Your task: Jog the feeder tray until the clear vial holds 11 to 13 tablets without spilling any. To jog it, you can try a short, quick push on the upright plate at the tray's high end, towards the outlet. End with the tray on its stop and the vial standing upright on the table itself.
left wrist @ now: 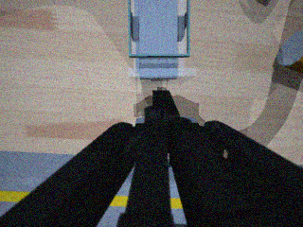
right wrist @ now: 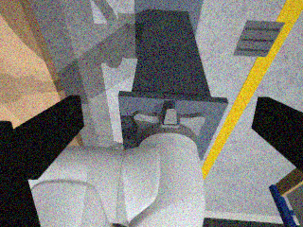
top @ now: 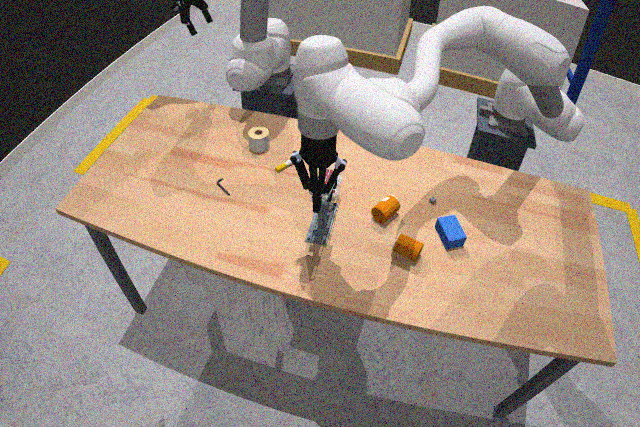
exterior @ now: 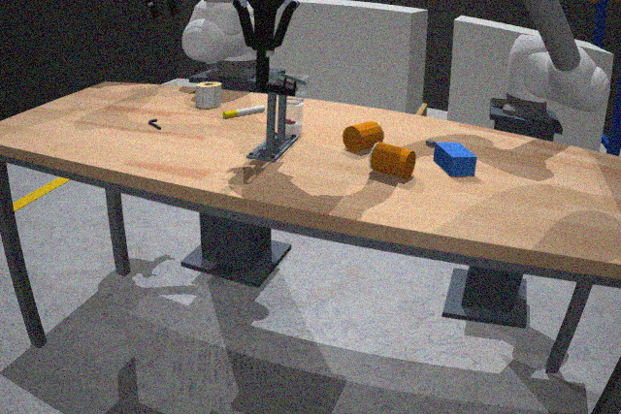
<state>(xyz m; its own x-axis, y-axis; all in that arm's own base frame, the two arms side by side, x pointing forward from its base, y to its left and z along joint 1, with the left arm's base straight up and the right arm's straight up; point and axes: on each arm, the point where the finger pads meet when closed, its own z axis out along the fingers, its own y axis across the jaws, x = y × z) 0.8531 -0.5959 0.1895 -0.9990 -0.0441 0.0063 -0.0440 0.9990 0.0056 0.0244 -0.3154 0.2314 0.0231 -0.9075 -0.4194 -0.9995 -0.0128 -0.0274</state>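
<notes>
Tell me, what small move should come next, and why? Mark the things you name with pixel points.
Probably a short, quick push towards the clear vial point(top: 329, 174) point(exterior: 296, 117): the left arm's shut jaws hang at the feeder tray's point(exterior: 287, 83) near end, and only some red shows low in the vial, too blurred to count.
</notes>
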